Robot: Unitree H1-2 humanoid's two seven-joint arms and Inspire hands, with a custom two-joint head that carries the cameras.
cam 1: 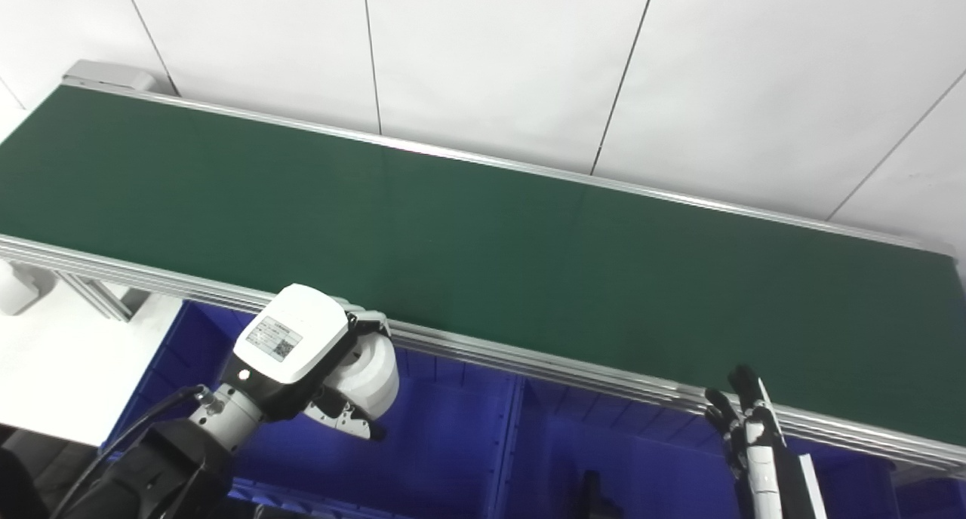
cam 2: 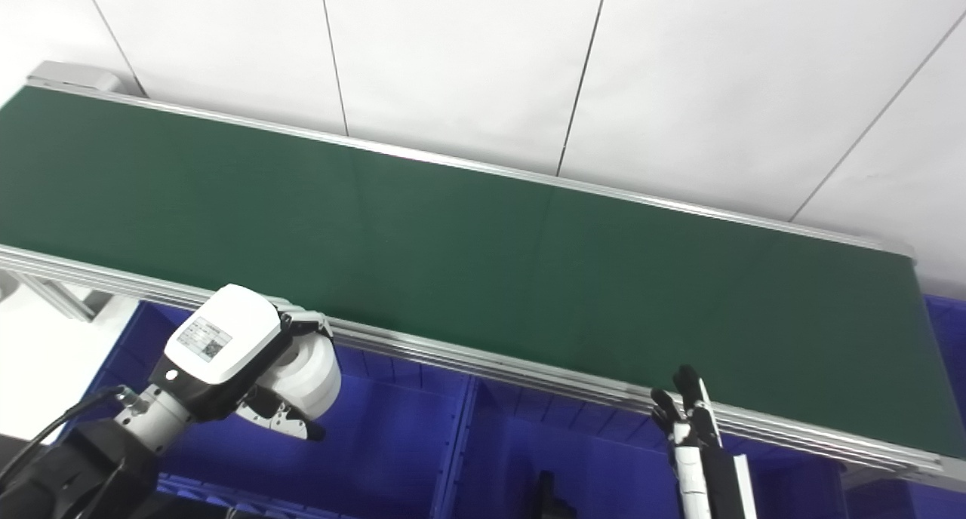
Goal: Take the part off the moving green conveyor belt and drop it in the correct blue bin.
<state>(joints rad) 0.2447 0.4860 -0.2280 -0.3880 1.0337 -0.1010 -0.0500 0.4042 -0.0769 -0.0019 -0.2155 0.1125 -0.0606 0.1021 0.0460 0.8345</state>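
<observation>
a white, rounded part [cam 1: 371, 373] was held in the left hand [cam 1: 317, 353], the fingers [cam 1: 349, 421] being wrapped around it from below and the white back of the hand lying over it at 10 o'clock. the part was seen just off the near rail of the green conveyor belt [cam 1: 483, 255], above the leftmost blue bin [cam 1: 453, 443], and was not touching the belt surface. a label with a small printed code [cam 1: 273, 339] was carried on the back of the left hand, and a black cable [cam 1: 128, 436] was seen running along the wrist toward 8 o'clock.

the belt was laid diagonally, from 10 o'clock down to 4 o'clock, and was edged by silver rails [cam 1: 573, 372]. no other object was visible on it. a second blue bin [cam 1: 641, 466] was set next to the first, toward 3 o'clock, divided from it by a blue wall; something dark [cam 1: 592, 492] was lying in it, too cut off to be identified.

the right hand [cam 2: 690, 421] was raised at 5 o'clock, near the rail, with its dark fingers [cam 2: 685, 379] pointed upward and apart, nothing being held. a white panelled wall [cam 1: 679, 74] was seen behind the belt.
</observation>
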